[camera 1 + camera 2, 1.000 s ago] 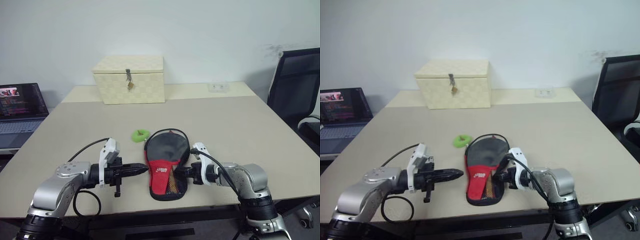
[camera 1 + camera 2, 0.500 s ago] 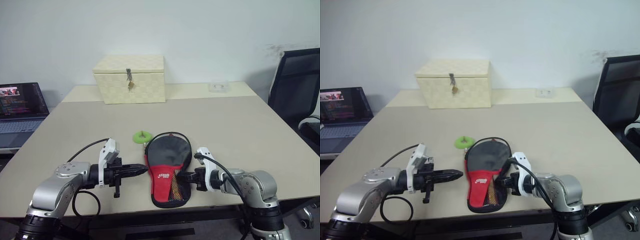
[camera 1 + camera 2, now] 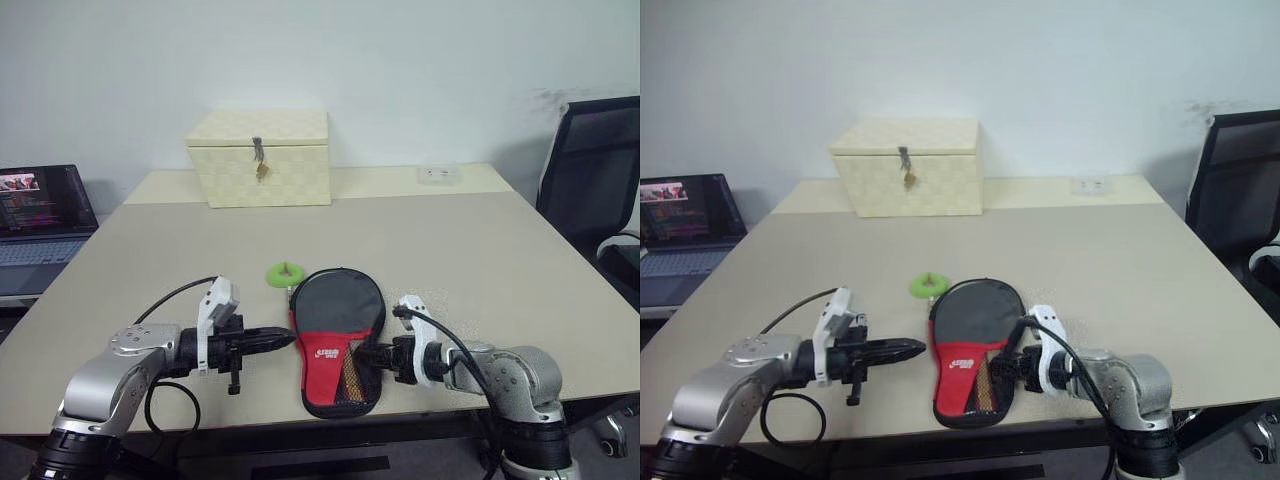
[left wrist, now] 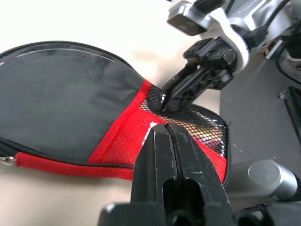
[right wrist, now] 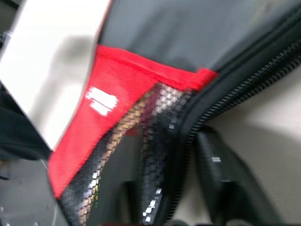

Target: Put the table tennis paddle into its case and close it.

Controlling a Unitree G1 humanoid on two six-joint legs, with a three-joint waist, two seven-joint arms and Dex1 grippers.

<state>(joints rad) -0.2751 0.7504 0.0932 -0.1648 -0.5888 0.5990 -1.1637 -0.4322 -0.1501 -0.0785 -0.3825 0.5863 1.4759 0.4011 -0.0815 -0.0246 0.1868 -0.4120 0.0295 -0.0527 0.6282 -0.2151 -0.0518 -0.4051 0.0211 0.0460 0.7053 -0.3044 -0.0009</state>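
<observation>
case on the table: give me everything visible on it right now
The case is a soft paddle-shaped pouch: black fabric over the round head, a red lower part with a white logo, mesh along one side and a black zip round the edge. It lies flat near the table's front edge, flap down. The right hand is at its mesh side; the shut left hand points at it from the other side, apart.

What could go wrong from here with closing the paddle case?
The case lies near the table front edge, its mesh end closest to it, so a tug could drag it off. The right gripper has its fingers apart at the mesh and zipper track, where a finger could snag. The left gripper is shut beside the case, not holding it, so the case may slide when pulled.
</observation>
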